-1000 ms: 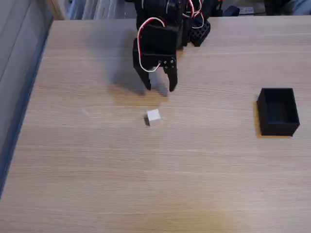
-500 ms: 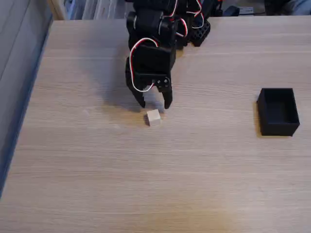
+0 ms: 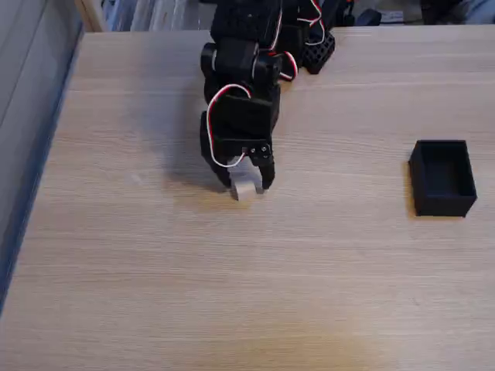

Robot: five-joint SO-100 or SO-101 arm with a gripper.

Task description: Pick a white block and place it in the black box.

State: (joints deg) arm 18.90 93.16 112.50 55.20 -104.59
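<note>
In the fixed view the white block lies on the wooden table, a little left of centre. My black gripper has come down over it from the far side. Its two fingers stand on either side of the block, open, with small gaps to the cube. The upper part of the block is hidden behind the gripper body. The black box sits open-topped at the right of the table, far from the gripper, with nothing in it.
The arm's base and red-and-white cables stand at the table's back edge, next to a black perforated part. The table's left edge runs diagonally beside a grey wall.
The gripper has moved toward the camera and down, from behind the white block to straddling it. The block and box have not moved.
</note>
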